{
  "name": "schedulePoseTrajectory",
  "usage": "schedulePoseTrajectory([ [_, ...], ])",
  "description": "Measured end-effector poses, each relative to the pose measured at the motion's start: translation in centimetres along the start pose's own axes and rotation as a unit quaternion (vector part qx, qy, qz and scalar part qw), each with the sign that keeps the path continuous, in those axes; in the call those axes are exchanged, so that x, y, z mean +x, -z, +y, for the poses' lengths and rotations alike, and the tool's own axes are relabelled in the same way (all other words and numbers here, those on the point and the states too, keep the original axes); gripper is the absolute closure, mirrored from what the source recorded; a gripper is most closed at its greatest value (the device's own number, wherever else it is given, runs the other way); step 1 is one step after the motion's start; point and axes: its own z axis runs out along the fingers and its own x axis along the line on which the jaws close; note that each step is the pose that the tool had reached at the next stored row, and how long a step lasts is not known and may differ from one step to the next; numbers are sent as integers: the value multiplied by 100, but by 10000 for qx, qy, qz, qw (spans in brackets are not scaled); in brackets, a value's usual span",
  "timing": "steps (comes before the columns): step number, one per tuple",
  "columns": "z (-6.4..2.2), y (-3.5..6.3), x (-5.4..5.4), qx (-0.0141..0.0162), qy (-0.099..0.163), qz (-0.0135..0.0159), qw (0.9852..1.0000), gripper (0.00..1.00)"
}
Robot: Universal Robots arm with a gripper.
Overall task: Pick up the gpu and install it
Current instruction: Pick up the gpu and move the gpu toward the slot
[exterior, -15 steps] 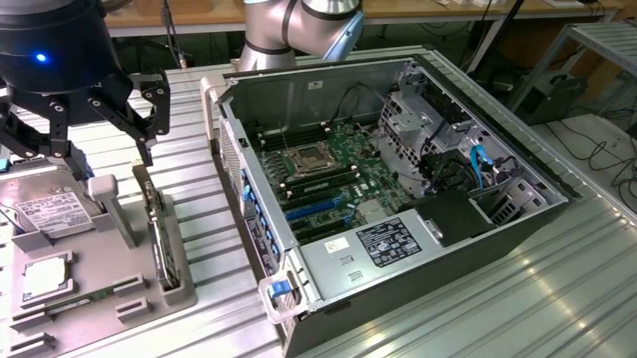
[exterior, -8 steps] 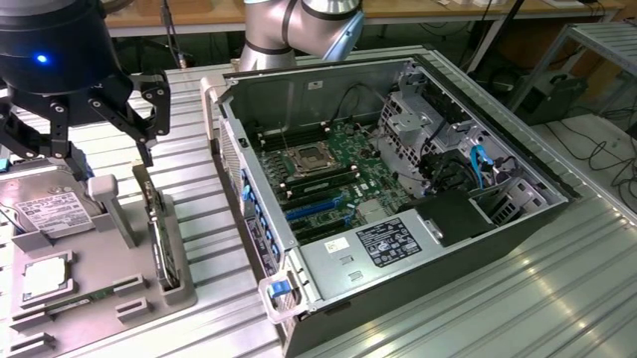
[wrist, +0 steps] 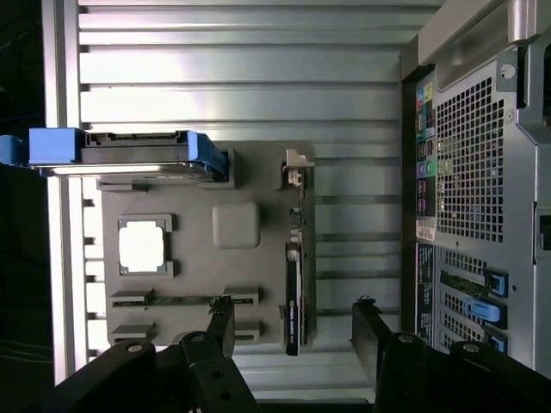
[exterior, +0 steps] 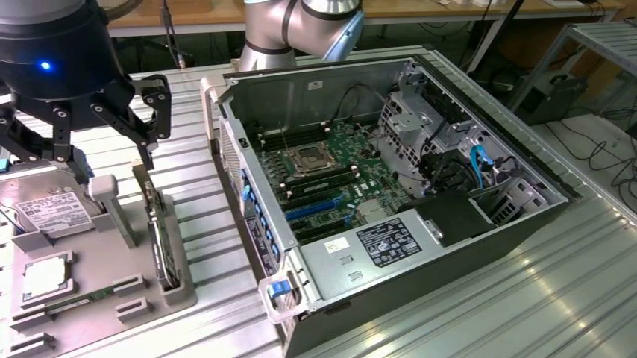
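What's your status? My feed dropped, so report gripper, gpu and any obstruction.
Gripper open, above the tray. The gpu on edge in its tray slot, not gripped. Nothing seen between fingers and card.

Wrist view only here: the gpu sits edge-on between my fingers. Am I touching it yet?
Observer: No. The gripper hangs open above the gpu, clear of its top edge.
Operator: Is the case open?
Observer: Yes. The computer case lies open side up, with the motherboard exposed.
Operator: Any free slot?
Observer: The blue slots on the board hold no card.
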Motion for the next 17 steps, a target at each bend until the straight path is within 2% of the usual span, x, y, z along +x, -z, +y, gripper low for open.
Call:
schedulePoseTrajectory([
  [11, -6, -167, 3, 0, 1, 8, 10000, 34],
  [15, -9, -247, 6, 1, -2, 40, 10000, 34],
  [17, -10, -277, 6, 1, -2, 44, 10000, 34],
])
